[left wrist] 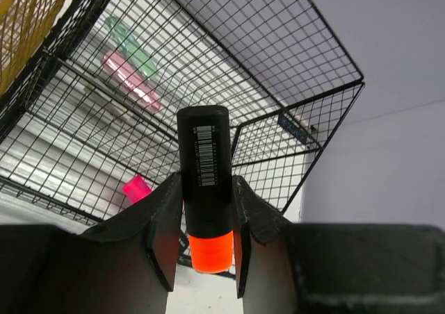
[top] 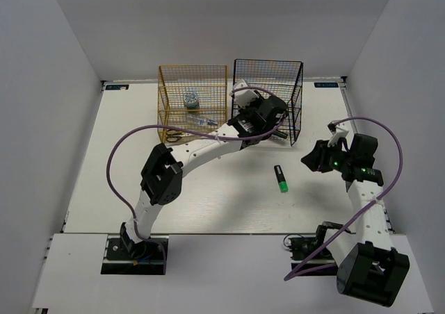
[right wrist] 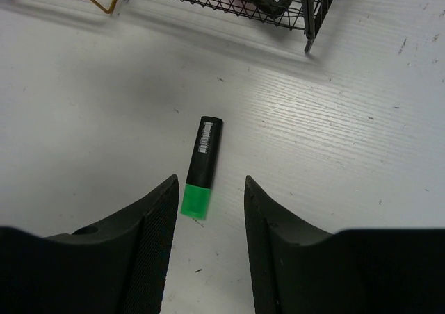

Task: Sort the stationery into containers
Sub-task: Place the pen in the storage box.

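You have plain white walls [top: 208,22] around a white, wood-grained table [top: 208,203]. At its far side the gold rack [top: 192,102] and black rack [top: 268,74] stand side by side. Your left gripper [left wrist: 206,180], at the black rack, clamps an orange highlighter [left wrist: 204,154]. Your right gripper [right wrist: 211,183] hangs spread above a green highlighter [right wrist: 203,158] lying on the table.

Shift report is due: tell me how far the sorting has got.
Done: tape roll and scissors in the gold rack; pastel highlighters in the black rack. In hand: the left end effector grips an orange highlighter at the black rack. Left: the green highlighter on the table, ahead of the open right end effector.
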Motion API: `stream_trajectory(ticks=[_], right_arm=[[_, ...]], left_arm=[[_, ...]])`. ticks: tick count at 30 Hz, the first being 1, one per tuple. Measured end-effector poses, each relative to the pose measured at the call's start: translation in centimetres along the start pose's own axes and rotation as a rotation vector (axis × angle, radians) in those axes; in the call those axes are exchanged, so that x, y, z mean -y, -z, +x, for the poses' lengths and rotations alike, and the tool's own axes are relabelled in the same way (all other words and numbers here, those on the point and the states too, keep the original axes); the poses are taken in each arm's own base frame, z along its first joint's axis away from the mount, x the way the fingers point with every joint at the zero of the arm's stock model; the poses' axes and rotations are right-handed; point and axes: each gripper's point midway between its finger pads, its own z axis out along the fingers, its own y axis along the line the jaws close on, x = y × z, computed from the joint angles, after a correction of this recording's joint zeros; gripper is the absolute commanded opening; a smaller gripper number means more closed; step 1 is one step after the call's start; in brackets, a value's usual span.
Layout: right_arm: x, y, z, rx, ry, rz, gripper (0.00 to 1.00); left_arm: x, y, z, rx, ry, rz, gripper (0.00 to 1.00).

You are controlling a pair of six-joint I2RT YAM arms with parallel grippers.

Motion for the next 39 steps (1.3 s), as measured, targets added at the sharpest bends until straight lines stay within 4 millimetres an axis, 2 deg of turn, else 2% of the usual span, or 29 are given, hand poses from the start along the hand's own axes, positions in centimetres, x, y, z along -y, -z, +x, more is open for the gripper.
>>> stream_trajectory(ticks=[15,21,32,35,39], right_arm=[[0.3,0.3,0.1,0.013,-0.042,-0.024,0.47],[0.2,0.3,0.1,0.015,-0.055,-0.049,0.52],[0.0,0.5,-0.1,0.033,-0.069,-0.083,0.53],[0.0,0.5,-0.1,0.033,-0.077,-0.092,0.53],[0.1,0.5,-0.1,0.033,-0.087,-0.099,0.53]], left_arm=[[0.2,-2.0,-1.9,0.146,-0.096,0.067,0.01],[0.2,-2.7,-2.6,0.177,-0.122,0.080,0.01],[-3.9,-4.6,-1.3,0.169,-0.208,0.020,0.01],[-4.6,-5.0,-1.2,0.168,-0.217,0.008,0.05],[-5.1,-5.3,-1.3,0.168,-0.223,-0.001,0.16]])
